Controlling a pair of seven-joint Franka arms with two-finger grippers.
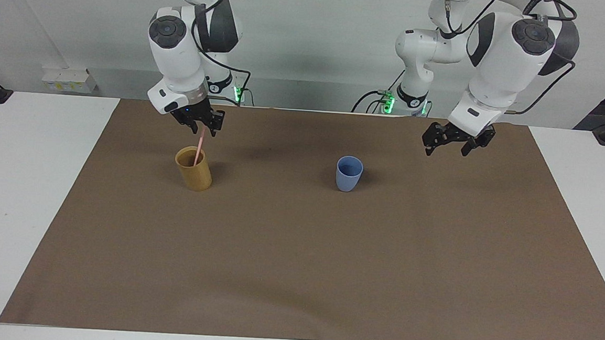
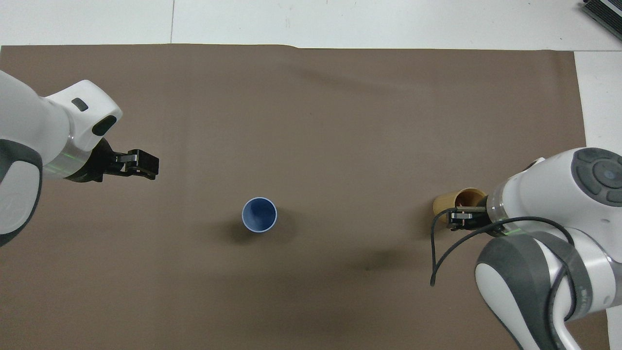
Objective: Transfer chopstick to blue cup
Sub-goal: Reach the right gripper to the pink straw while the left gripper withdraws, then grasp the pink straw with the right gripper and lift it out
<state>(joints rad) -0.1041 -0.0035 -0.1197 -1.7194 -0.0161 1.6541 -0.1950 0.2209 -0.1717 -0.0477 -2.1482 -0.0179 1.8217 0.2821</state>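
we see no readable writing.
right claw sits around the chopstick top above the tan cup, grip unclear; left claw hangs open past the blue cup.

White table; brown mat on it; blue cup, tan cup on mat.

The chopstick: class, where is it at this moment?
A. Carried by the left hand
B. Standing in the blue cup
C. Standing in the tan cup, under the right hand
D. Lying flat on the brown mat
C: the chopstick stands in the tan cup, its top at the right hand.
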